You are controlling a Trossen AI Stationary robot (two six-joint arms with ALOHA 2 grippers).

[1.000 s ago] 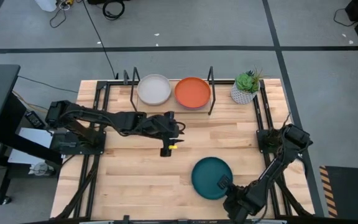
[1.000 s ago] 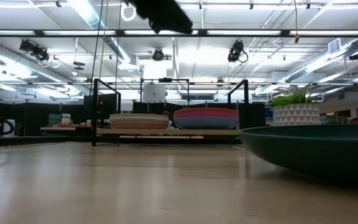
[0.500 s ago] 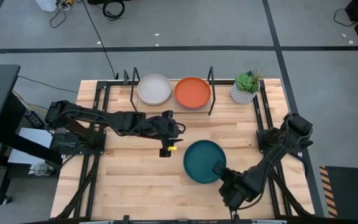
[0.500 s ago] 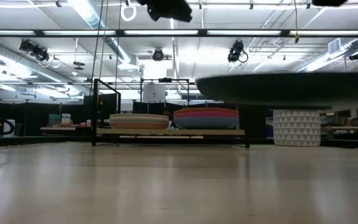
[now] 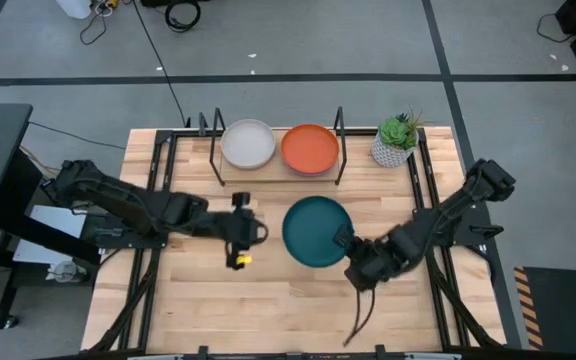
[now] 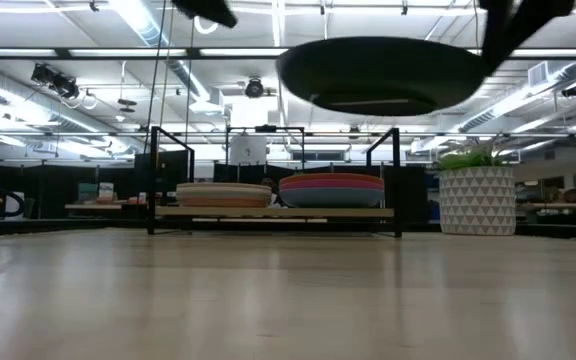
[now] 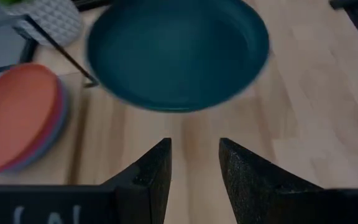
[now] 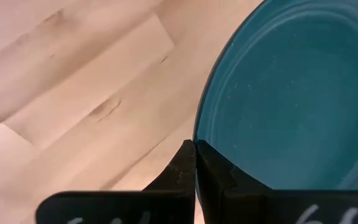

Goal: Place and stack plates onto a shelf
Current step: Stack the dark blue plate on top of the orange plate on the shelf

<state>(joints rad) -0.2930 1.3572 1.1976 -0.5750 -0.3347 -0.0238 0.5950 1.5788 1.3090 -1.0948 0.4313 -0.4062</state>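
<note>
Table (image 5: pixel 208 300) of light wood planks carries everything. Shelf (image 5: pixel 278 170), low black metal-upright rack w/ light wooden board, sits at table's far edge; on it two plate stacks side by side: grey-topped stack (image 5: pixel 248 143) and orange-topped stack (image 5: pixel 310 148), the latter w/ magenta and blue rims showing below in low view. Small green potted plant (image 5: pixel 396 140) in white patterned pot stands just beside shelf, on orange-stack side. Round dark teal matte plate (image 5: pixel 316 231) hangs in air, in front of shelf near orange stack, clear of tabletop per low view. Right gripper (image 8: pixel 195 163) pinched tight on teal plate's rim. Left gripper (image 7: pixel 194 168), fingers narrowly apart & holding nothing, hovers in front of shelf, beside teal plate on grey-stack side.
</note>
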